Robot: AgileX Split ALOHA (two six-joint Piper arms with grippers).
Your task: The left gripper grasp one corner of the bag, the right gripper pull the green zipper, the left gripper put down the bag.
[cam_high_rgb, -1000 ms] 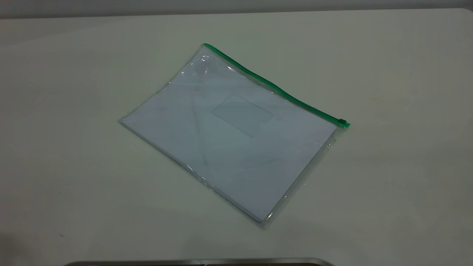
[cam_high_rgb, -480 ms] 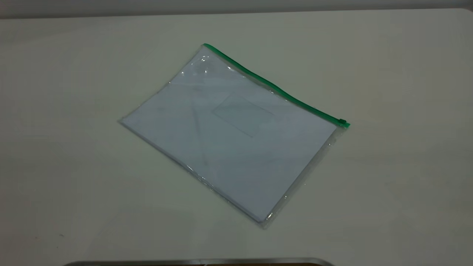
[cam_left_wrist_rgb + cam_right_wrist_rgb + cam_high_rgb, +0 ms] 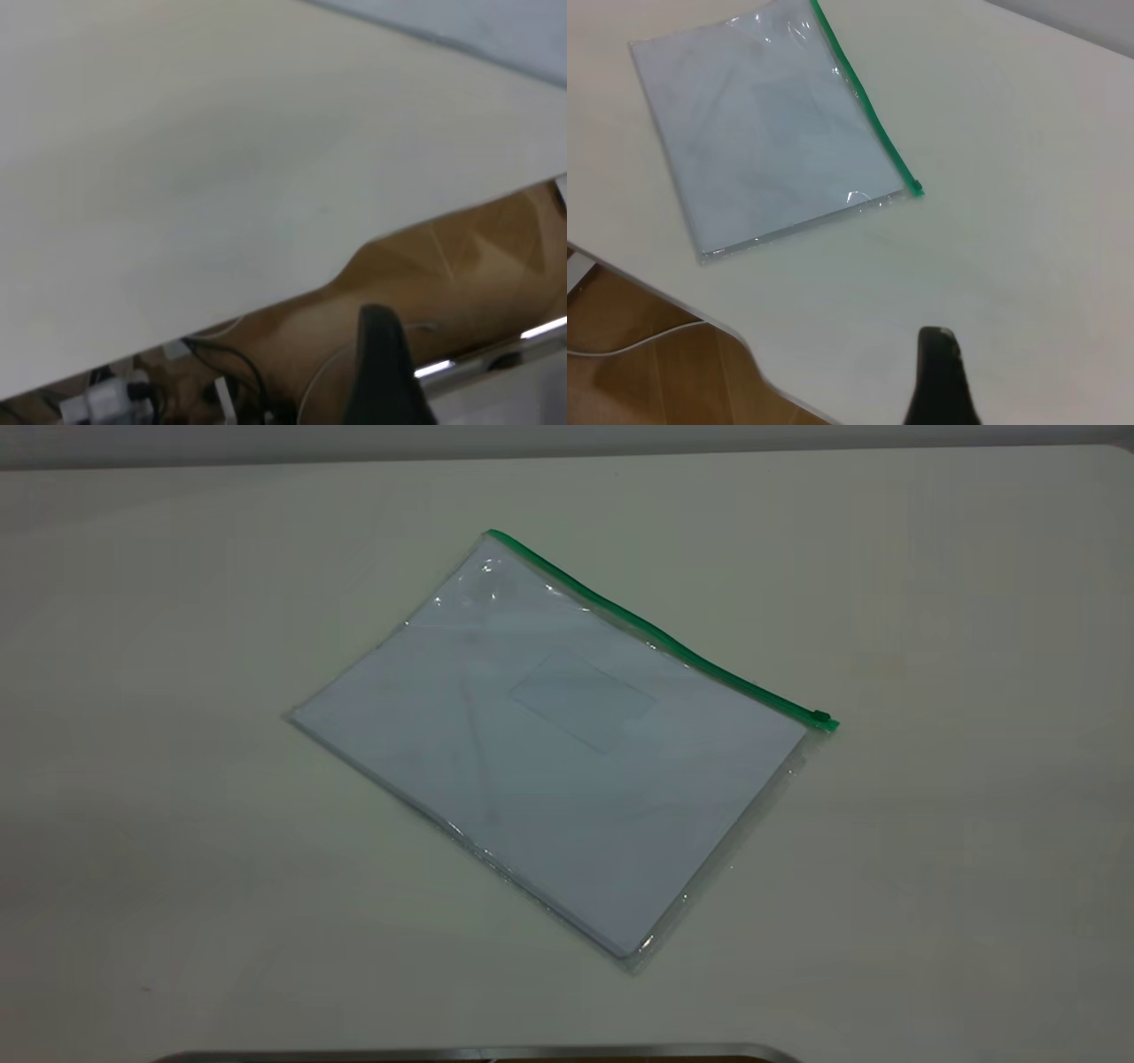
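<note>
The bag (image 3: 558,753), a clear pouch with white sheets inside and a small card pocket, lies flat and slanted on the table. The green zipper (image 3: 656,633) runs along its far edge, with the slider tab (image 3: 821,716) at the right end. Neither gripper shows in the exterior view. In the right wrist view the bag (image 3: 762,124), the zipper (image 3: 864,106) and the slider (image 3: 916,188) lie well ahead of my right gripper (image 3: 939,376), which hangs above bare table. My left gripper (image 3: 383,372) is off the table's edge, over the floor, and only a part of the bag is in its view.
The white table (image 3: 930,602) surrounds the bag on all sides. A metal rim (image 3: 478,1052) shows at the near edge. The left wrist view shows the table's curved edge (image 3: 354,257), wooden floor and cables (image 3: 221,372) below it.
</note>
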